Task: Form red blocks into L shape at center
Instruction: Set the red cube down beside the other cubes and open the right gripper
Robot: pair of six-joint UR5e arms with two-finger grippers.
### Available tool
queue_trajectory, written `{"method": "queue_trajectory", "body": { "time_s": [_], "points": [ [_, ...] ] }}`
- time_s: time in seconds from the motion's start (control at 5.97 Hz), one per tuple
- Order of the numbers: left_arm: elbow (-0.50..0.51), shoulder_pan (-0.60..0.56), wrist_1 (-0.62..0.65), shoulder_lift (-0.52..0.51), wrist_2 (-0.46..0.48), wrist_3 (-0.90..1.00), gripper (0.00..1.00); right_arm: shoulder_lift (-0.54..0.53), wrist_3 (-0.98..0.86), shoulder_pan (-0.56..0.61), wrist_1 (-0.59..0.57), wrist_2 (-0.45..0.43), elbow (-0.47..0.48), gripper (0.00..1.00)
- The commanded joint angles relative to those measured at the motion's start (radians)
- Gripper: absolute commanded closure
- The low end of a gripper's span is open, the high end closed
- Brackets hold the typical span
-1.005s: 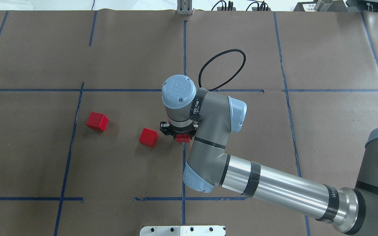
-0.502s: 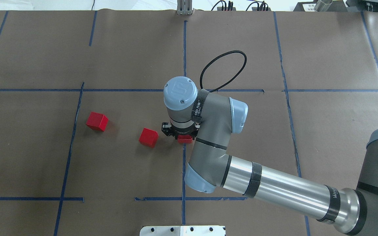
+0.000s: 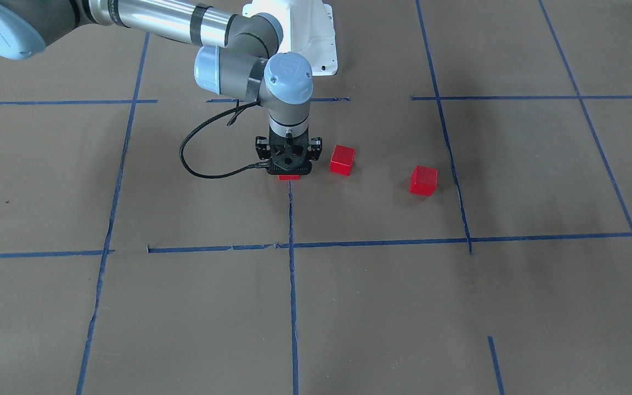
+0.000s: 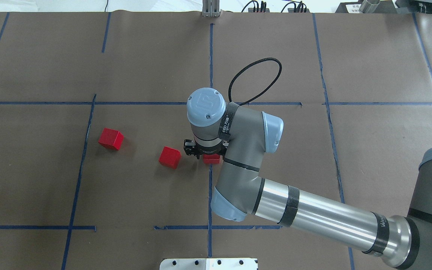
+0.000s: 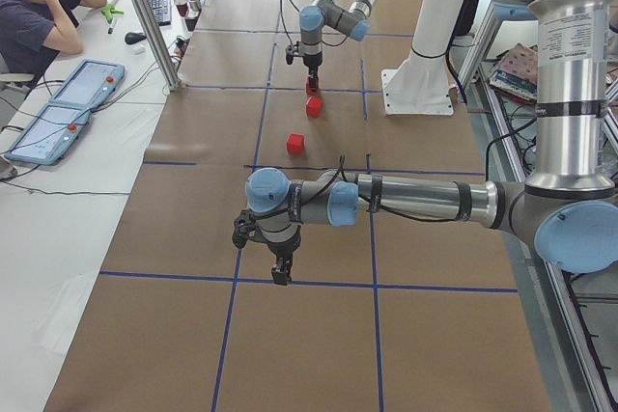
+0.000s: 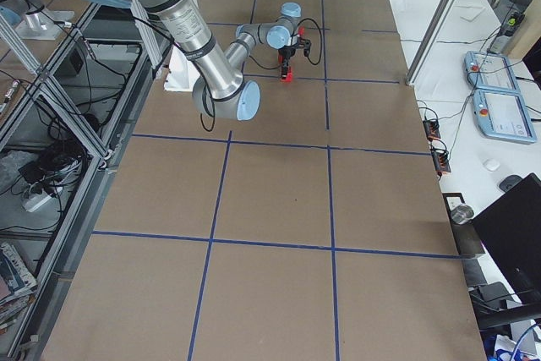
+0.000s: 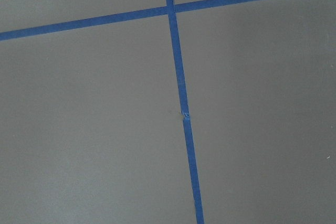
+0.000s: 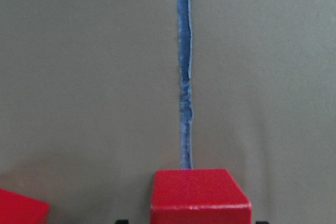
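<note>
1. The right gripper points straight down over the center cell. Its fingers stand on both sides of the first red cube and appear to be letting it go. The tips are almost hidden, so this is my judgement.
2. This cube sits on the vertical blue tape line, about the middle of the cell. It is at the paper or just above it; I cannot tell which.
3. The second red cube lies near the first one, on the robot's left side, apart from it and a little turned.
4. The third red cube lies further left, well apart, just inside the cell's left tape border.
5. The left gripper hangs over a tape crossing far from the cubes. I cannot tell if it is spread or pressed together.
6. The step in hand, I think, is setting down the first cube as the anchor of the L.
7. The next move calls for rising straight up, so the cube does not shift. Then the wrist must turn to match the second cube's faces, and that cube must come flush against the first.
</note>
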Motion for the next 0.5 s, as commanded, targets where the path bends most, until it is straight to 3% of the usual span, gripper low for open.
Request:
{"method": "queue_trajectory", "body": {
  "time_s": [0.0,0.33],
  "points": [
    [-0.006,0.002,0.000,-0.004,0.000,0.000,0.00,0.005,-0.003,0.061,-0.009,0.018,0.069,0.00],
    [-0.060,0.002,0.005,0.004,0.003,0.000,0.00,-0.036,-0.111,0.223,-0.015,0.147,0.084,0.00]
  ]
}}
